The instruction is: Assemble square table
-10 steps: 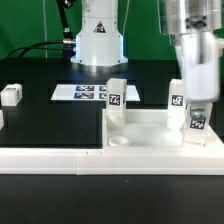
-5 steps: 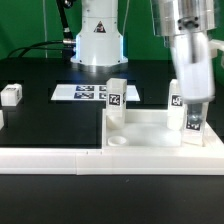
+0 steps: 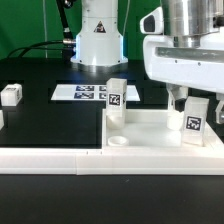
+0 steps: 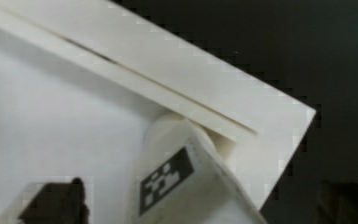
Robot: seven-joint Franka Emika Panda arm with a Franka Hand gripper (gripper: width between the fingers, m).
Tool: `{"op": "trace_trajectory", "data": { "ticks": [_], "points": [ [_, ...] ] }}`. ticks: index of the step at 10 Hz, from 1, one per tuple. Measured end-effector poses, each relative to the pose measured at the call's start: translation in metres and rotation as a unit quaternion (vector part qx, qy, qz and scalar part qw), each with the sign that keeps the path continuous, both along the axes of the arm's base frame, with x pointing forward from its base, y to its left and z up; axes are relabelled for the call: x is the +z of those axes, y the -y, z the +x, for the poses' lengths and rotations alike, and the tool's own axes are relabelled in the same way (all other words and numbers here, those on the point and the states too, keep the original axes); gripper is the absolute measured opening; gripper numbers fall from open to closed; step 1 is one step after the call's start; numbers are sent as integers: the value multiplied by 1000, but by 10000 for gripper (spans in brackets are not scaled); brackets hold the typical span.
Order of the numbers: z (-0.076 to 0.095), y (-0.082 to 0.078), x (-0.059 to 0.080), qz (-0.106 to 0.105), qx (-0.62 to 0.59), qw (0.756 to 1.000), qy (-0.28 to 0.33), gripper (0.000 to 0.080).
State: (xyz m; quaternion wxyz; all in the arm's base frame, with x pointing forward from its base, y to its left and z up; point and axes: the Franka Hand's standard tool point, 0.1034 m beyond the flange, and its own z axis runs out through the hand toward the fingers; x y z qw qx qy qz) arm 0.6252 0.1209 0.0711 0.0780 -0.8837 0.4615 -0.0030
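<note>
Gripper (image 3: pixel 184 99) hangs just above the right side of the square table top (image 3: pixel 150 128), and its jaws stand apart with nothing held between them; in the wrist view one dark fingertip (image 4: pixel 51 205) is seen clear of the leg below, while the other is hard to make out against the dark background. Under the gripper a white block leg (image 3: pixel 194 120) stands upright on the top, near its edge on the exterior view's right, with the black-white tag facing the camera; the wrist view shows this leg (image 4: pixel 185 172) close to a corner of the raised rim (image 4: pixel 194 90). A second leg (image 3: pixel 116 93) stands upright at the far corner of the top on the exterior view's left; an empty round socket (image 3: pixel 118 141) is seen at the near corner on the same side. The top lies on the black table (image 3: pixel 45 125), touching the long white L-shaped rail (image 3: pixel 50 158) that runs along its near edge. One loose leg (image 3: pixel 11 95) lies well apart on the exterior view's left; the marker board (image 3: pixel 85 92) lies flat behind the top, before the robot base (image 3: pixel 97 38).
</note>
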Motion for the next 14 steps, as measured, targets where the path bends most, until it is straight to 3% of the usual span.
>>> {"op": "trace_trajectory", "data": {
  "ticks": [2, 4, 5, 6, 7, 8, 12, 14],
  "points": [
    [0, -5, -6, -27, 201, 979, -20, 648],
    [2, -4, -8, -28, 197, 980, -20, 648],
    [2, -4, -8, -28, 197, 980, -20, 535],
    [2, -4, -8, -26, 168, 985, -24, 535],
    [0, -4, -9, -25, 123, 992, -31, 352],
    [-1, -3, -10, -24, 89, 995, -37, 288],
    [3, -2, -8, -15, -92, 994, -53, 288],
    [4, 6, -10, 25, -275, 959, -68, 290]
  ]
}}
